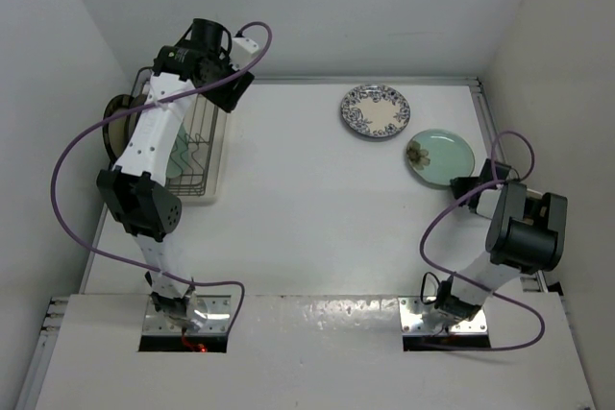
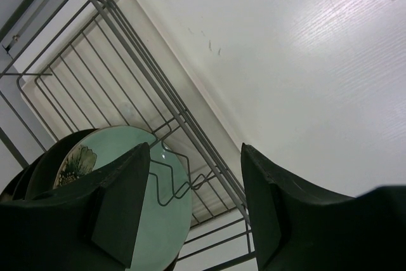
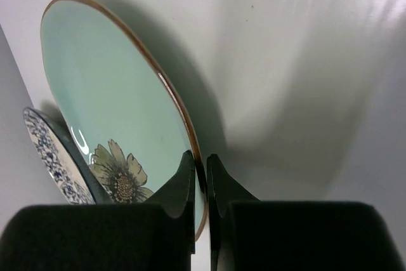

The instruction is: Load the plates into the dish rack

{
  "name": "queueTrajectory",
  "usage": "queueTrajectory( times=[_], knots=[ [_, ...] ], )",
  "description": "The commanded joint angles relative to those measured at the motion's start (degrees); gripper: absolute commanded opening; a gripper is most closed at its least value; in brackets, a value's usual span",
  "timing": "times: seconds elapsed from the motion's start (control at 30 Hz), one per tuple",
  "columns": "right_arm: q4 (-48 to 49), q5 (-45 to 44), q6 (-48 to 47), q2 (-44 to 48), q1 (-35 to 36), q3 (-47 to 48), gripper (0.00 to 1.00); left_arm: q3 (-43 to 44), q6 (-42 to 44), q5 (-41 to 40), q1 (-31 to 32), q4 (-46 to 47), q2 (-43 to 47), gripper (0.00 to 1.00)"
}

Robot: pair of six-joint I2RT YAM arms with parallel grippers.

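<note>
At the far right of the white counter [image 1: 307, 208], the near rim of a mint-green plate [image 3: 108, 93] with a painted flower is pinched between the nearly closed fingers of the right hand [image 3: 200, 163]. A blue-and-white plate [image 1: 375, 110] is seen just beside it on the counter. At the far left, the left hand [image 2: 195, 157] is held wide and empty above the dish rack [image 1: 204, 165]. A second mint-green plate [image 2: 108, 144] is stood upright there, with dark-rimmed plates behind it.

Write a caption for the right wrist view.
Right gripper gripping the green flower plate at its rim, blue plate beside it.
</note>
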State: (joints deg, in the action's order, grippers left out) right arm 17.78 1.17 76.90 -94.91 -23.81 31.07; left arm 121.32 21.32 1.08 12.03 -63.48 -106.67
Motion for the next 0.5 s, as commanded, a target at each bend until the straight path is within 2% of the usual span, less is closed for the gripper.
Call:
queueTrajectory(
  times=[0.0, 0.13, 0.17, 0.27, 0.47],
  knots=[
    [-5.4, -2.5, -4.9, 3.6, -1.2, -3.2, 0.00, 0.0, -0.7, 1.5, 0.5, 1.0, 1.3, 0.64],
    [-5.9, -2.7, -14.8, 11.9, -0.4, 0.8, 0.00, 0.0, -0.7, 3.2, 0.5, 1.0, 1.3, 0.64],
    [-10.1, -3.2, -15.9, 14.1, -0.3, 2.1, 0.00, 0.0, -0.7, 3.7, 0.5, 1.0, 1.3, 0.64],
    [-14.3, -6.6, -19.5, 20.0, 1.0, 7.7, 0.00, 0.0, -0.7, 6.5, 1.1, 1.5, 0.0, 0.64],
    [-13.6, -8.9, -24.2, 27.6, 2.3, 11.5, 0.00, 0.0, -0.1, 17.0, 2.8, 2.0, -3.4, 0.67]
  ],
)
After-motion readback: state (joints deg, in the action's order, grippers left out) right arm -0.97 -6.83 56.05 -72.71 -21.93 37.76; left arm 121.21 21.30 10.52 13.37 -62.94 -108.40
